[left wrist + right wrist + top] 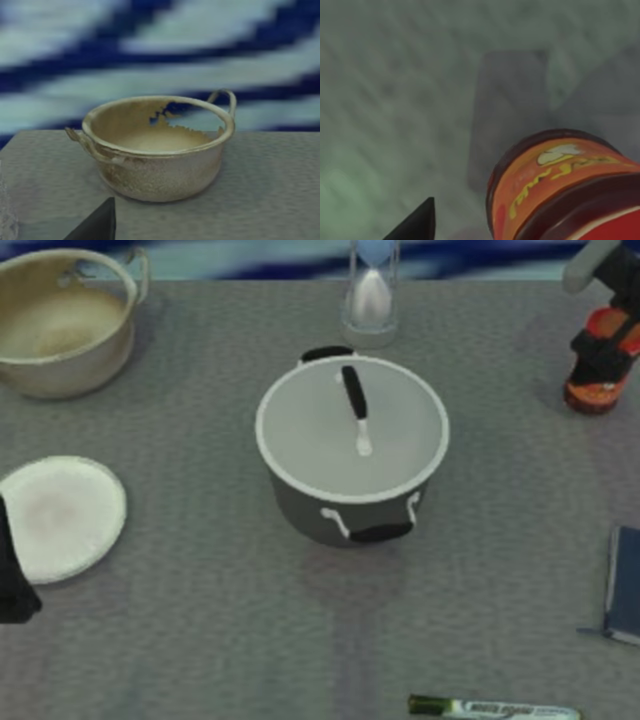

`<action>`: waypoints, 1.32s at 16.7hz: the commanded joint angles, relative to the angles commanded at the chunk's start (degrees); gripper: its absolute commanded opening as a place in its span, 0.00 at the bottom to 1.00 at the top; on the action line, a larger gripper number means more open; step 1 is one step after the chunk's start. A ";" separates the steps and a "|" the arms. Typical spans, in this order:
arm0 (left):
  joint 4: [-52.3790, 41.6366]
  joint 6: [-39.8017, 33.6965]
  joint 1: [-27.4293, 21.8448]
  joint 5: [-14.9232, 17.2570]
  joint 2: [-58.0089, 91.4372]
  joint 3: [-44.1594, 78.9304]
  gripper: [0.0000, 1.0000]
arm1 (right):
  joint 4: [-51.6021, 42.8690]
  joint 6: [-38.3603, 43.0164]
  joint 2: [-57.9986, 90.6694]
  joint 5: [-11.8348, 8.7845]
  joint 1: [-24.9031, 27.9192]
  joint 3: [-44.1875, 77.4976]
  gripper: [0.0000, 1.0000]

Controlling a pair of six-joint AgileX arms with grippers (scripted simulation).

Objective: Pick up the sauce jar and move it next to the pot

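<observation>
Orange-red label and dark brown glass mark the sauce jar [602, 360], which sits far to the right of the pot [352, 455], up near the table's [200, 620] back corner, with my right tool [605, 345] around it. The right tool appears clenched on the sauce jar, and the shadow seen under it in the right wrist view suggests it hangs above the table, though I cannot be sure. So the pick-up looks done; the carry toward the pot and the set-down beside it are left, I judge. My left tool [12, 575] is parked well left of the pot, beside the white plate [62, 515]; I cannot tell its state.

The top view alone shows the pot, hourglass [372, 290] and marker [495, 707]. The left wrist view shows only the beige pot [157, 150]; the right wrist view shows the label close up.
</observation>
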 joint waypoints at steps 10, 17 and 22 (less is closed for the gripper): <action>0.00 0.00 0.00 0.00 0.00 0.00 1.00 | 0.00 0.00 0.00 0.00 0.00 0.00 0.40; 0.00 0.00 0.00 0.00 0.00 0.00 1.00 | 0.00 0.00 0.00 0.00 0.00 0.00 0.00; 0.00 0.00 0.00 0.00 0.00 0.00 1.00 | 0.00 0.00 0.00 0.00 0.00 0.00 0.00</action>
